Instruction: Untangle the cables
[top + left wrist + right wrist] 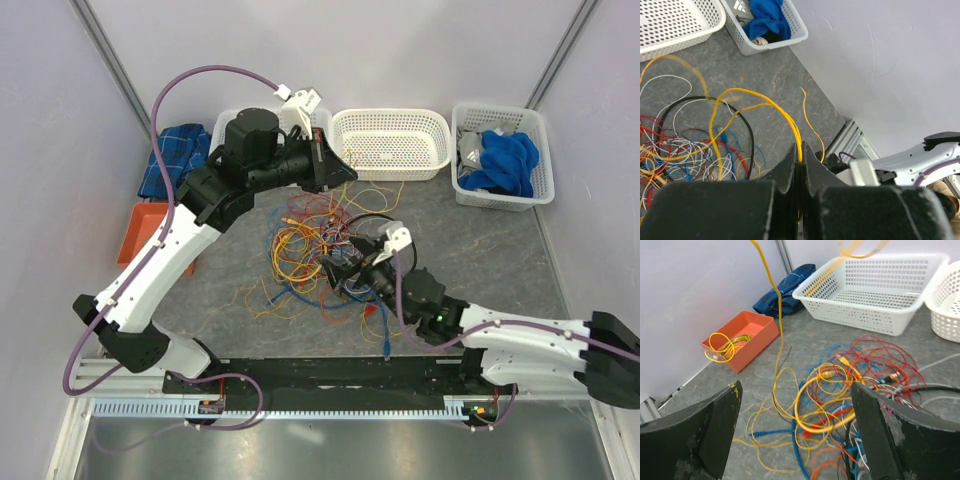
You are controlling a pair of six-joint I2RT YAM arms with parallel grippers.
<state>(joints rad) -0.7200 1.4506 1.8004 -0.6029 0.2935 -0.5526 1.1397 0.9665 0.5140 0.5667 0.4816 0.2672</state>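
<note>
The cables (pixel 310 250) lie in a tangled heap of yellow, orange, red, blue and white wires with a black loop, mid-table. My left gripper (pixel 345 170) hangs above the heap's far edge. In the left wrist view it (pixel 801 149) is shut on a yellow cable (pixel 765 102) that arches down into the heap (pixel 685 145). My right gripper (pixel 340 268) hangs well above the heap's near right side. Its jaws (pixel 795 390) stand wide open over the wires (pixel 850 385), holding nothing. A yellow cable (pixel 772 285) rises out of the top of that view.
Along the back wall stand a white basket (pixel 390 115), and another (pixel 500 108) with blue cloth and other items. A third (pixel 225 125) is half hidden by the left arm. At the left are a folded blue cloth (pixel 180 150) and an orange tray (pixel 754 326) holding a coiled yellow wire (pixel 722 347).
</note>
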